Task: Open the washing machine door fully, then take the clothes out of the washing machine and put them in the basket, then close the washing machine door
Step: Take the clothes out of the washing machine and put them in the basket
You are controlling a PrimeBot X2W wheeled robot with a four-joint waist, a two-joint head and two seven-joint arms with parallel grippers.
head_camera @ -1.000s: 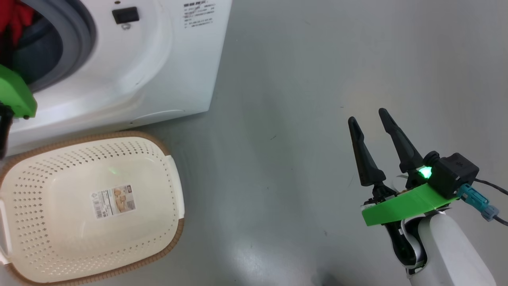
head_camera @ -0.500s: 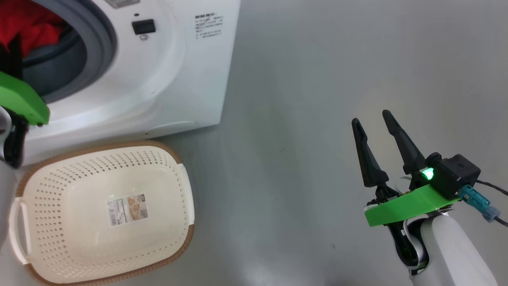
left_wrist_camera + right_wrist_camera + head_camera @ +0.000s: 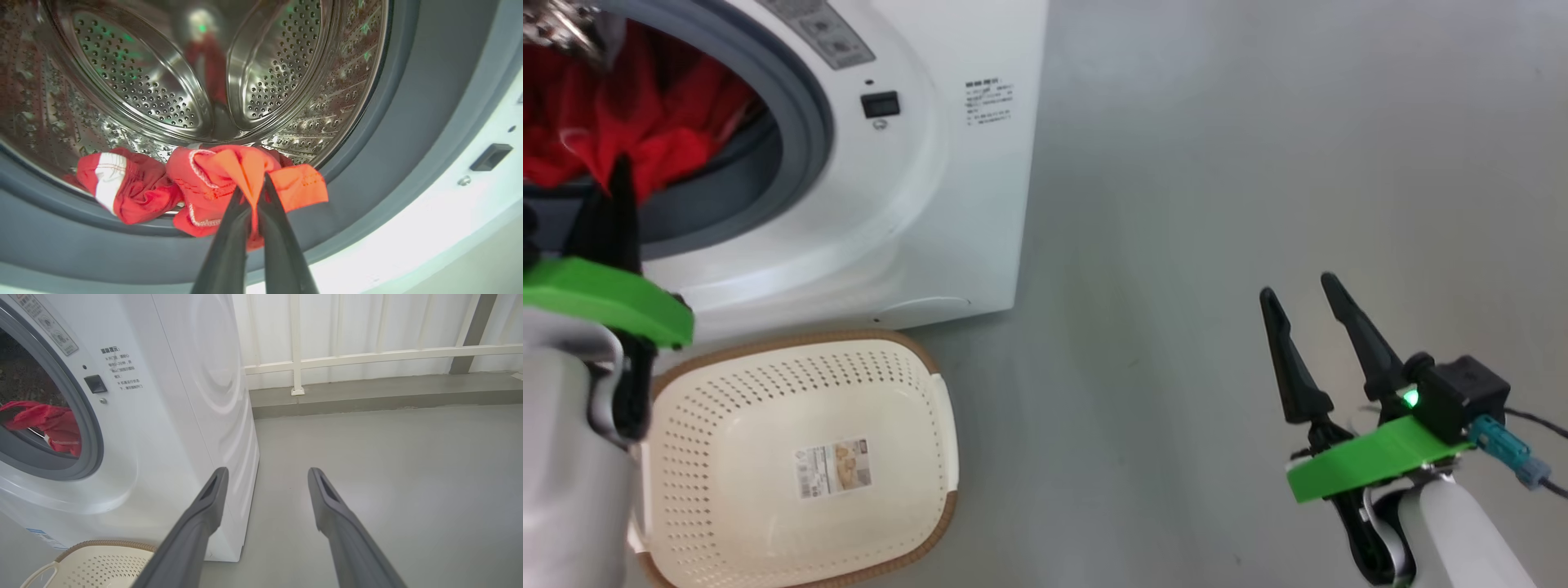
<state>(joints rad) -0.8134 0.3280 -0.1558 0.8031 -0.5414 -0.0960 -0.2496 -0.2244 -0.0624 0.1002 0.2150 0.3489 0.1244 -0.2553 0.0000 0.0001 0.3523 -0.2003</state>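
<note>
The white washing machine [image 3: 931, 204] stands with its drum mouth uncovered; the washing machine door is out of view. Red clothes [image 3: 662, 139] lie at the drum's front lip. My left gripper [image 3: 253, 183] is shut on a fold of one red garment [image 3: 212, 175] with white stitching; a second red piece with a white stripe [image 3: 122, 183] lies beside it. From the head view, the left gripper [image 3: 621, 175] points up into the drum mouth. The cream basket [image 3: 792, 339] sits on the floor just below the machine, nothing in it. My right gripper [image 3: 1298, 287] hangs open over bare floor.
A grey rubber ring [image 3: 809, 122] rims the drum mouth. Grey floor [image 3: 1176, 204] stretches to the right of the machine. In the right wrist view a white railing [image 3: 367, 357] and a low grey kerb [image 3: 367, 398] run behind the machine.
The head camera has swung, so the drum mouth and clothes show more fully. My left gripper's fingers have come into view at the red clothes. The right arm holds the same pose.
</note>
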